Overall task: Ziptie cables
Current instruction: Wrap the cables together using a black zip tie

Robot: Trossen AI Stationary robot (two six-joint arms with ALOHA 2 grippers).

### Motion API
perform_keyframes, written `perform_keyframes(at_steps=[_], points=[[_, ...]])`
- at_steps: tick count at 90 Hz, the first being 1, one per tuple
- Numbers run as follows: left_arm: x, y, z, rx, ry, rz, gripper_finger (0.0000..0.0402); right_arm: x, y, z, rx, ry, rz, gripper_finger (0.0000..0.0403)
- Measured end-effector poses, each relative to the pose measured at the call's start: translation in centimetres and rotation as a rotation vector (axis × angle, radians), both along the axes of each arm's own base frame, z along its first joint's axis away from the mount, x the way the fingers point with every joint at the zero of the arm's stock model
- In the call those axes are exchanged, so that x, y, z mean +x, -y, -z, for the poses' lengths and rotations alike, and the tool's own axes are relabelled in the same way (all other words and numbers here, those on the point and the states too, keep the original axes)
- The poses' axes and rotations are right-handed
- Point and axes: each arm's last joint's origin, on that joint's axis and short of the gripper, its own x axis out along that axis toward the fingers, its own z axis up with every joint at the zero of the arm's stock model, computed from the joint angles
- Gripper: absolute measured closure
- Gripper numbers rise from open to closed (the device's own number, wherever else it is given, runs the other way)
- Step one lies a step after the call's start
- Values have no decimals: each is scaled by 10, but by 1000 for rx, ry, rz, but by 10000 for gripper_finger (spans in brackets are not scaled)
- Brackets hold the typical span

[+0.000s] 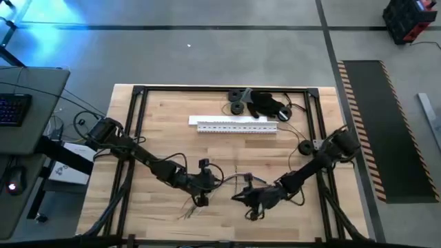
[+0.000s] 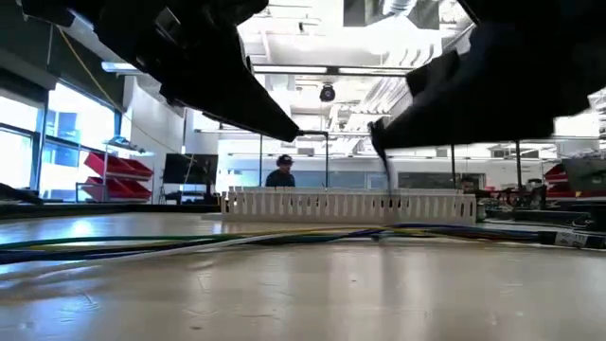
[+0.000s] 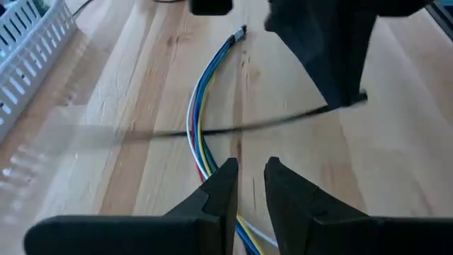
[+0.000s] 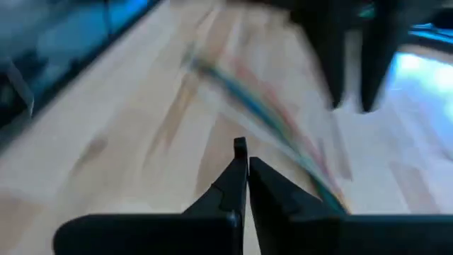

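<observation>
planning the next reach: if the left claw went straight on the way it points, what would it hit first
Probably the cables on the table, just ahead of the left claw. Beyond them a thin dark strip held by the right claw crosses the path; depth is unclear.

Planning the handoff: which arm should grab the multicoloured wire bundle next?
Left. Its end effector hovers open directly over the bundle of thin multicoloured wires. The right end effector is shut, apparently holding the thin black strip that lies across that bundle, so it is busy.
</observation>
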Motion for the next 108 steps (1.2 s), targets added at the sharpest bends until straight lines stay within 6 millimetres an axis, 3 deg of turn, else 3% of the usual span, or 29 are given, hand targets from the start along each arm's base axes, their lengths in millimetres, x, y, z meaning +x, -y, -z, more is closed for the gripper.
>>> perform_keyframes(at_steps=[15, 30, 43, 67, 108], points=[[1, 3, 3, 11, 3, 17, 349, -7, 2, 1, 42, 63, 56, 403], [12, 7, 25, -2, 27, 57, 339, -10, -2, 0, 43, 69, 48, 403], [26, 9, 44, 21, 120, 105, 305, -13, -7, 0, 59, 69, 39, 403], [38, 5, 61, 76, 227, 129, 243, -16, -9, 0, 81, 74, 65, 403], [43, 10, 55, -10, 316, 171, 264, -16, -9, -1, 59, 102, 131, 403]])
